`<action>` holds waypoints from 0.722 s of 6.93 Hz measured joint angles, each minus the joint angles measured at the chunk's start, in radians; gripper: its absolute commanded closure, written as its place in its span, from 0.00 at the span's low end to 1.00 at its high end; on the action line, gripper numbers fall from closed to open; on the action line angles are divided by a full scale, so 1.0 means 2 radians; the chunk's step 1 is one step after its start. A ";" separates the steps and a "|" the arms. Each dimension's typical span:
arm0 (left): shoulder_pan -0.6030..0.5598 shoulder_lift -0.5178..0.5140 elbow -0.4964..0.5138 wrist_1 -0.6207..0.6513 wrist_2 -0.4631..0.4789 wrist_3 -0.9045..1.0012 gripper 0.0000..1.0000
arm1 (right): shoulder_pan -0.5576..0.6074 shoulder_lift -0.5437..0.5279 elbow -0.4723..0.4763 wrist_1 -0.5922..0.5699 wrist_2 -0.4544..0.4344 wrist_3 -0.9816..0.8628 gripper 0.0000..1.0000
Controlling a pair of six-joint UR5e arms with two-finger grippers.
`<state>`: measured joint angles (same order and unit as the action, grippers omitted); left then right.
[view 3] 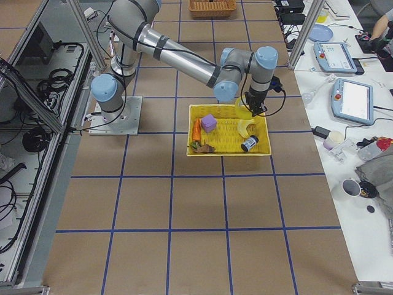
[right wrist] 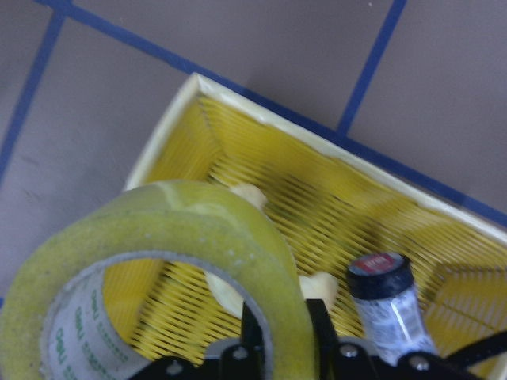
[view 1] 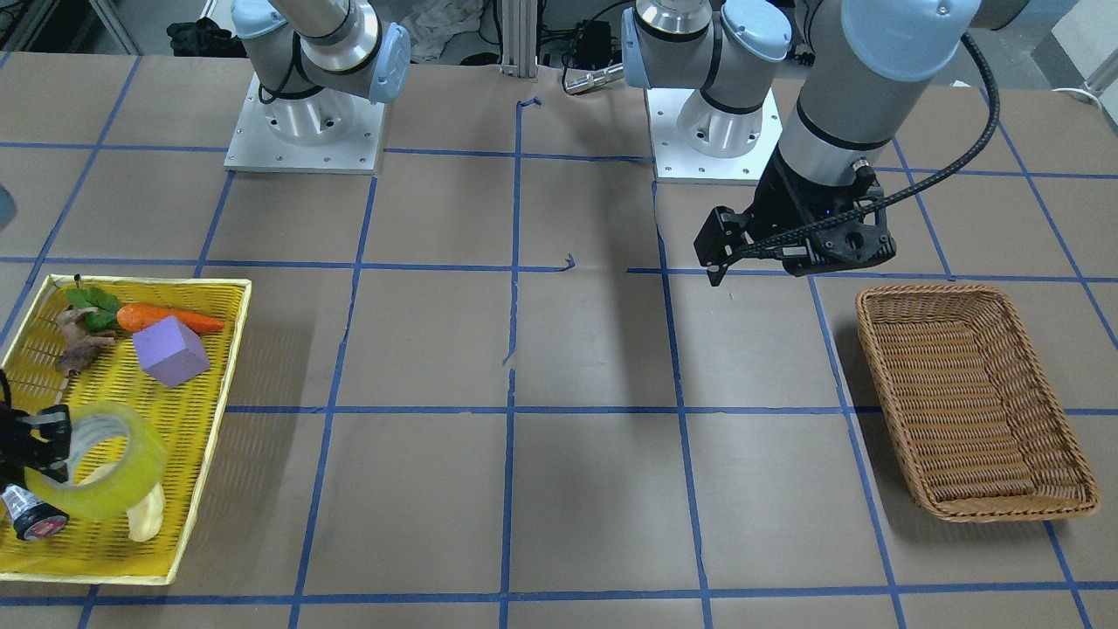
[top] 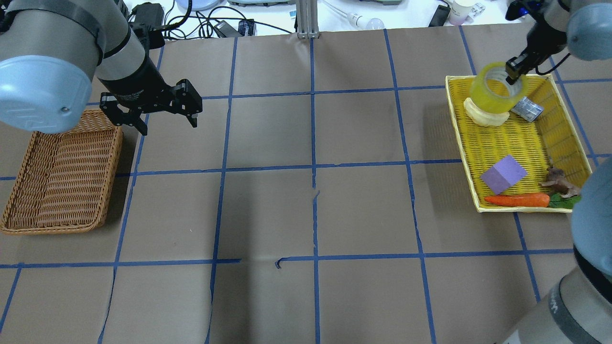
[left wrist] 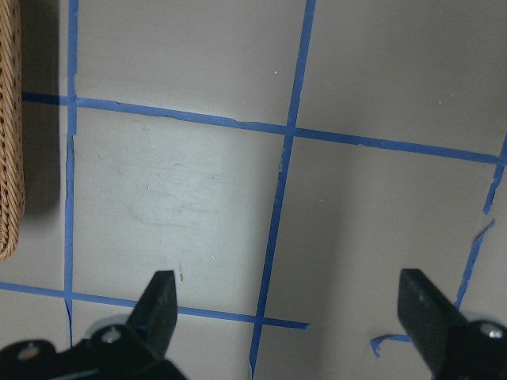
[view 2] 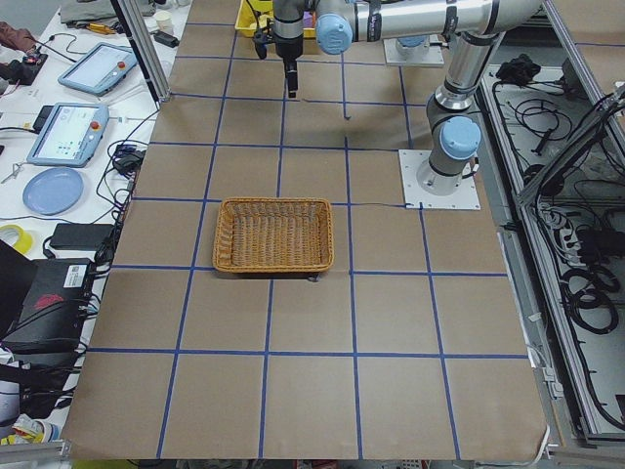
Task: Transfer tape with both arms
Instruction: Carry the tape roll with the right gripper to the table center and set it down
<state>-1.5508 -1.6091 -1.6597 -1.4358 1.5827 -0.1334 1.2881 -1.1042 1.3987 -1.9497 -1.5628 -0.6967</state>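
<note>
The translucent yellow tape (top: 495, 88) is a wide ring with a pale core. It is held tilted over the far corner of the yellow tray (top: 461, 143). My right gripper (top: 512, 76) is shut on the ring's wall, one finger inside the core; the right wrist view shows the tape (right wrist: 158, 237) well above the tray floor. In the front view the tape (view 1: 113, 463) is at the far left. My left gripper (top: 168, 126) is open and empty, hovering over bare table beside the wicker basket (top: 62, 177); the left wrist view shows its fingers (left wrist: 162, 293) spread wide.
The tray also holds a pale banana-like piece (top: 483, 117) under the tape, a dark cylinder with a red end (view 1: 35, 515), a purple block (top: 502, 174), a carrot (top: 516, 200) and a brown figure (top: 557, 181). The brown paper table between the arms has blue tape lines.
</note>
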 measured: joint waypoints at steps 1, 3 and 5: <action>0.000 0.000 0.000 0.000 0.000 0.000 0.00 | 0.043 0.004 -0.006 0.002 0.000 0.071 1.00; 0.000 0.000 0.001 0.000 -0.001 0.000 0.00 | 0.123 0.034 -0.035 0.001 -0.002 0.215 1.00; 0.001 0.000 0.001 0.001 0.005 0.010 0.00 | 0.173 0.108 -0.110 0.001 0.007 0.285 1.00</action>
<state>-1.5496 -1.6092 -1.6583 -1.4337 1.5936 -0.1144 1.6343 -0.8879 1.1793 -1.9475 -1.5486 -0.1267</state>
